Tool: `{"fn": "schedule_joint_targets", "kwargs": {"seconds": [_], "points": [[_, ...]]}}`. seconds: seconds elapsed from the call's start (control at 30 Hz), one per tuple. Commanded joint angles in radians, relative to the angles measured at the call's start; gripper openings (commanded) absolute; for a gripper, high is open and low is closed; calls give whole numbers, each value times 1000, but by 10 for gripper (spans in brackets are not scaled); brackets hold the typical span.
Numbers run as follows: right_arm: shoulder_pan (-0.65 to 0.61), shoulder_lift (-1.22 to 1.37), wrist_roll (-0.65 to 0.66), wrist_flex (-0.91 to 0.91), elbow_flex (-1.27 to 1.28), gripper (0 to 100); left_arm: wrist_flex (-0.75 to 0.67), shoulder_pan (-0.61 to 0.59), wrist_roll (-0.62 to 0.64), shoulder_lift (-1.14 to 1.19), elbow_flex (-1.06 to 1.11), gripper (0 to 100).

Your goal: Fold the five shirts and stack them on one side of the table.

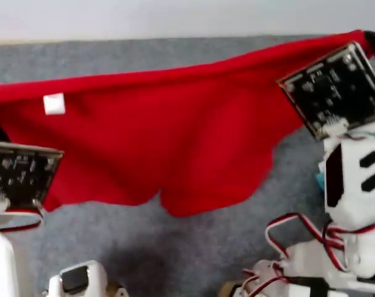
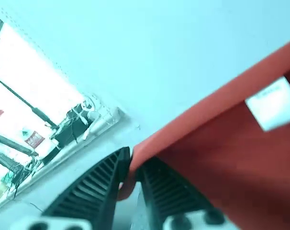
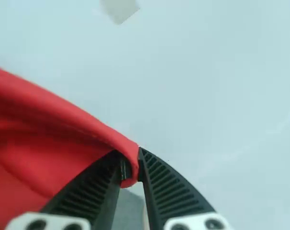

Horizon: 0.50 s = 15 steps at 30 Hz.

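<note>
red shirt hangs stretched over the grey table, long edge running side to side between the arms. left gripper is clamped on one top corner, right gripper on the other, so neither arm is nearer.

Matt red cloth shirt

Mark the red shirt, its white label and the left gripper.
red shirt (image 1: 175,136), high view, middle of the cloth.
white label (image 1: 54,104), high view, centre of the tag.
left gripper (image 2: 133,167), left wrist view, between fingertips pinching the shirt's edge.
</note>
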Motion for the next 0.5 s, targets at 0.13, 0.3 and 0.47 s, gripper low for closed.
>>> {"fn": "schedule_joint_targets", "kwargs": {"seconds": [0.13, 0.3, 0.47], "points": [[31, -47, 46, -130, -23, 10, -18, 8, 5, -28, -48, 6], [91, -116, 51, -243, -20, 10, -18, 9, 5, -117, -47, 6], [157, -171, 137, -277, -20, 11, -17, 8, 5, -189, -45, 6]]}}
